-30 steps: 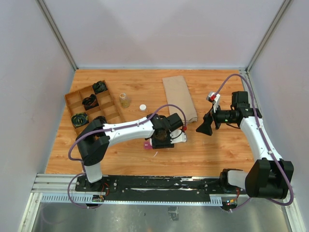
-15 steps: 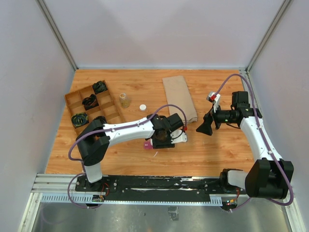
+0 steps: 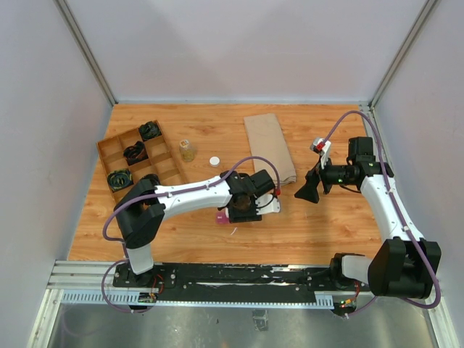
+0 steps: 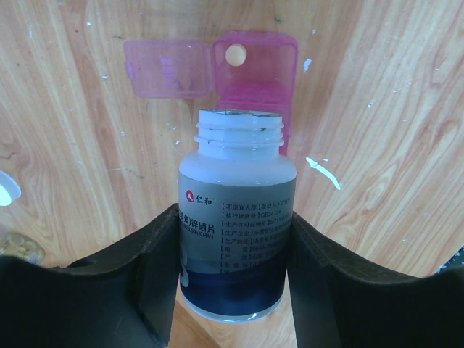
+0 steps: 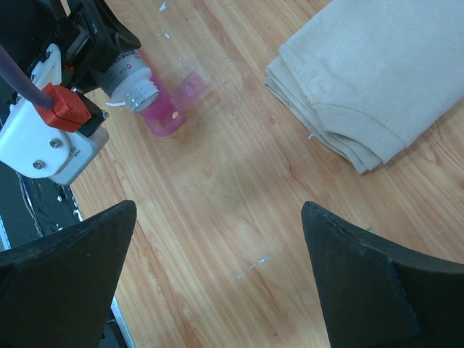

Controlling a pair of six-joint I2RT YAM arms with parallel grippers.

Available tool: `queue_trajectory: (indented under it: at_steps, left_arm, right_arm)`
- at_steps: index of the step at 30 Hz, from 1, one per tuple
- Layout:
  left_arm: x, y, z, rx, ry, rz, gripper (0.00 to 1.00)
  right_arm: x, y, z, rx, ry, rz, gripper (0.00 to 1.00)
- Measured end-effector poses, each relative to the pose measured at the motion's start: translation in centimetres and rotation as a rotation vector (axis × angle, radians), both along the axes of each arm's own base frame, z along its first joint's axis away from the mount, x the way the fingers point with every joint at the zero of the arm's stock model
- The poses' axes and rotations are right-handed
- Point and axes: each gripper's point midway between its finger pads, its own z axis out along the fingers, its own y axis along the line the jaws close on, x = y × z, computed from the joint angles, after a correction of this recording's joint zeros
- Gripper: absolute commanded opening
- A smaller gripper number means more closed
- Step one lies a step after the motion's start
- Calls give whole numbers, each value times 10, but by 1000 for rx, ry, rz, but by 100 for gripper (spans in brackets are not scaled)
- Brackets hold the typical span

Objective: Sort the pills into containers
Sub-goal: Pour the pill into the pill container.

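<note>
My left gripper point(image 4: 233, 243) is shut on an uncapped white pill bottle point(image 4: 236, 217) with a blue label. The bottle's mouth points at the pink containers point(image 4: 255, 87). One lid point(image 4: 168, 68) is flipped open to the left, and a pale round pill point(image 4: 235, 54) lies in that open compartment. From above, the left gripper point(image 3: 243, 208) covers the bottle, and only an end of the pink containers point(image 3: 220, 217) shows. My right gripper point(image 3: 307, 191) hovers open to the right with nothing between its fingers. Its view shows the containers point(image 5: 165, 116), the bottle point(image 5: 132, 76) and its own gripper point(image 5: 220, 210).
A folded beige cloth point(image 3: 270, 145) lies behind the grippers. At the back left stands a wooden divided tray point(image 3: 168, 168) holding black items, with a small clear bottle point(image 3: 188, 150) and a white cap point(image 3: 214, 161) beside it. White flecks dot the wood.
</note>
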Motion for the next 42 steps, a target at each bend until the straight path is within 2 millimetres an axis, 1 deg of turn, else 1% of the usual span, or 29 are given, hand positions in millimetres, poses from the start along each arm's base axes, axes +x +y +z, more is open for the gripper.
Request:
queue_trajectory:
  at_steps: [10, 13, 20, 28, 36, 38, 42]
  left_arm:
    - [-1, 1, 1, 5, 3, 3, 0]
    - [-2, -3, 1, -6, 4, -7, 0]
    - [1, 0, 1, -2, 3, 5, 0]
    - [-4, -2, 1, 6, 2, -6, 0]
    - [2, 0, -1, -1, -4, 7, 0]
    - [0, 1, -1, 4, 0, 8, 0]
    - [0, -3, -1, -6, -6, -1, 0]
  right_arm:
    - [0, 0, 0, 0, 0, 0, 99]
    - [0, 0, 0, 0, 0, 0, 99]
    - [0, 0, 0, 0, 0, 0, 99]
    - [0, 0, 0, 0, -1, -1, 99]
    - [0, 0, 0, 0, 1, -2, 98]
    - [0, 0, 0, 0, 1, -2, 99]
    - [0, 0, 0, 1, 0, -2, 99]
